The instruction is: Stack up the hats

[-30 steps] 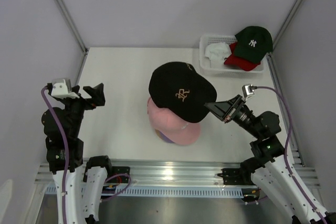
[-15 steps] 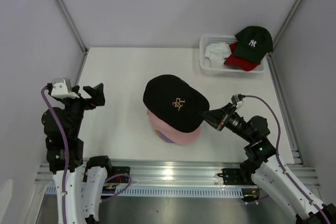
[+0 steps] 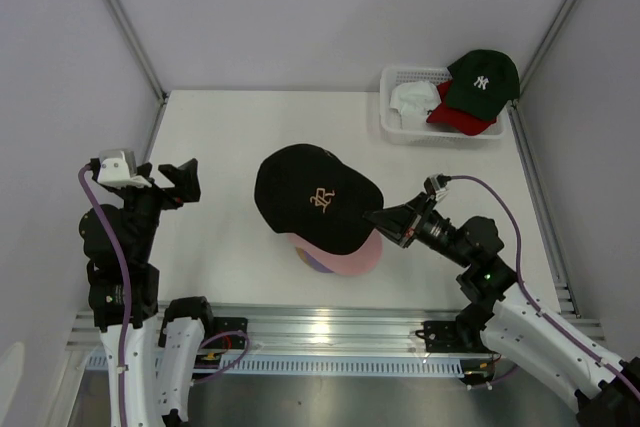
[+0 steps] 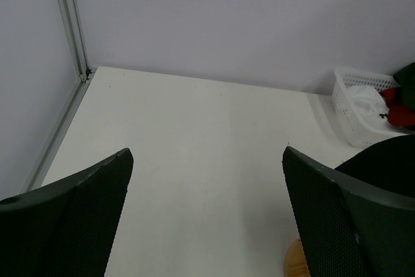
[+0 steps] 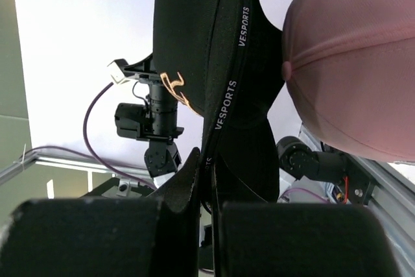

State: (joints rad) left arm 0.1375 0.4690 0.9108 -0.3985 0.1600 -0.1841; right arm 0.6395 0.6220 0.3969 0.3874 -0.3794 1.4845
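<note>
now, top view, stack: pink cap (image 3: 345,253) sits mid-worktop (image 3: 230,127) with a purple cap (image 3: 311,261) just peeking out under it; the black cap (image 3: 318,197) hangs over both, pushed off to the left, not seated.
top view, right tool (image 3: 378,219): right at the black cap's brim end.
top view, left tool (image 3: 180,182): parked well off to the left, carrying nothing.
top view, basket (image 3: 415,72): white cap (image 3: 410,102), red cap (image 3: 458,119) and dark green cap (image 3: 482,79) all waiting there, far right corner.
left wrist: fingers (image 4: 71,218) spread wide over bare worktop; a tan bit of the bottom cap and the black cap's edge show low right.
right wrist: fingers (image 5: 185,183) pressed onto the black cap's brim, pink crown bulging just beside it.
progress: looks about halfway; two caps down, the third being placed and needing to come back right to line up, three to fetch.
</note>
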